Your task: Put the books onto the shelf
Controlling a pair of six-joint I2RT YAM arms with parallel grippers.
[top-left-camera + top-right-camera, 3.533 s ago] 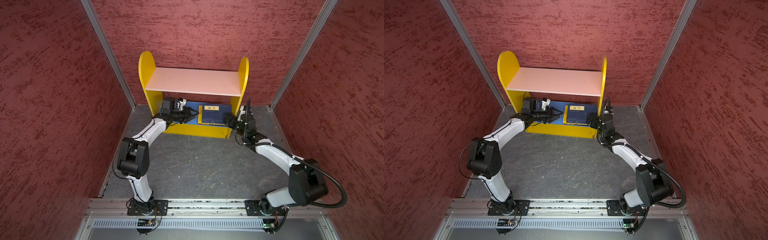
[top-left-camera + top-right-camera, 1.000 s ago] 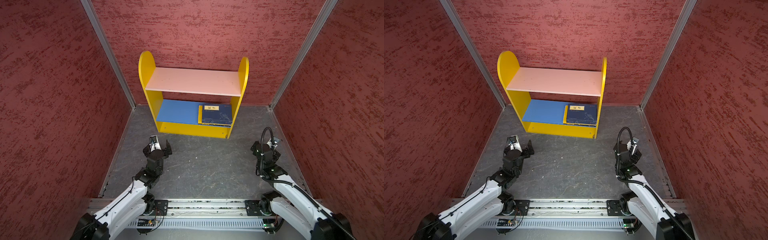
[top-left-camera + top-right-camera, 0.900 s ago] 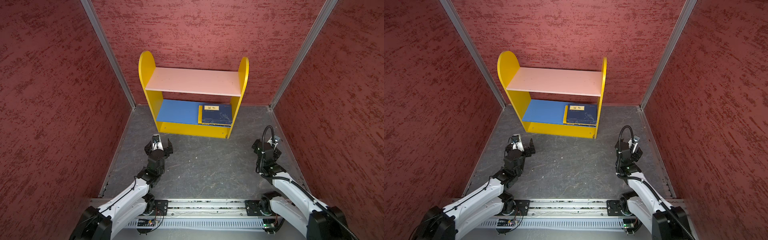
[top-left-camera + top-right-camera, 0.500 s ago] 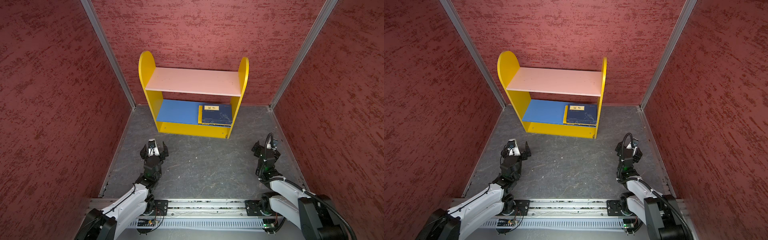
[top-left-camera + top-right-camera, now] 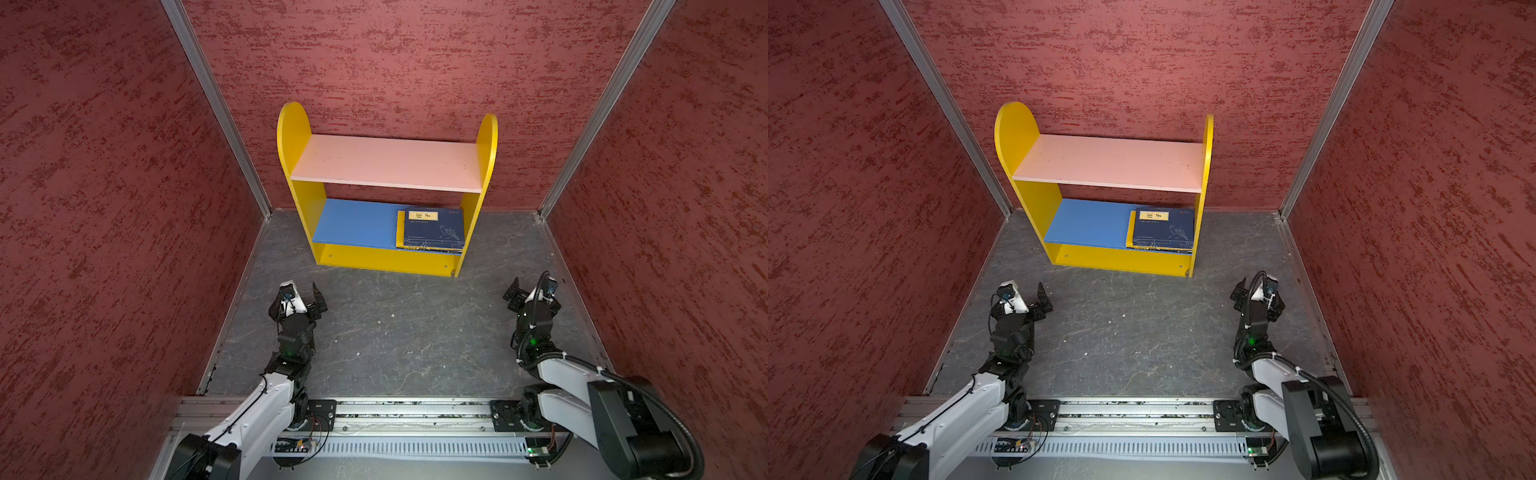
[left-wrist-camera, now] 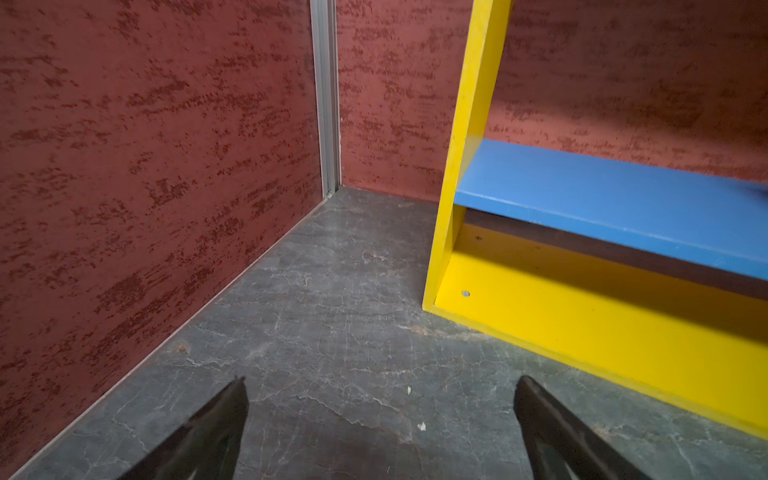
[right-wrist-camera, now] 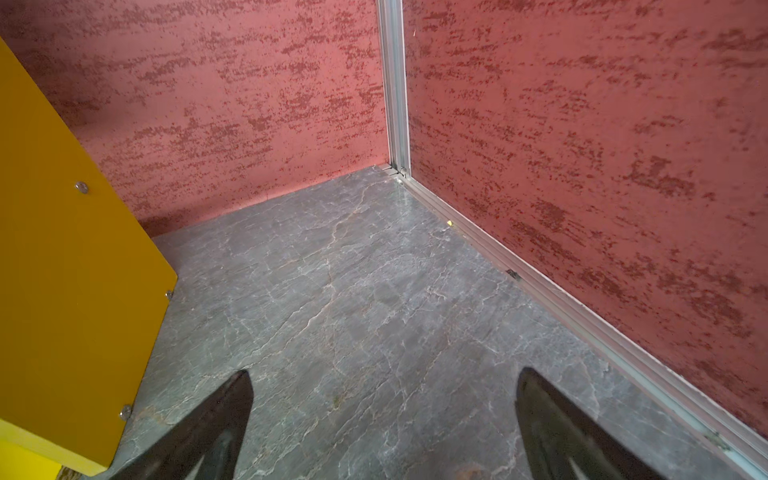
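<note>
Lying ahead of left gripper [image 6: 380,384], right gripper [image 7: 384,376] — jaws wide, empty — front-edge books [image 5: 434,230] could be knocked off shelf [image 5: 386,164] by careless reaching.

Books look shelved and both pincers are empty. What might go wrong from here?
1. The stack of books lies at the front edge of the blue lower board; a bump to the shelf may slide it off.
2. Only the navy top cover and a yellow edge show, so the count is unconfirmed.
</note>
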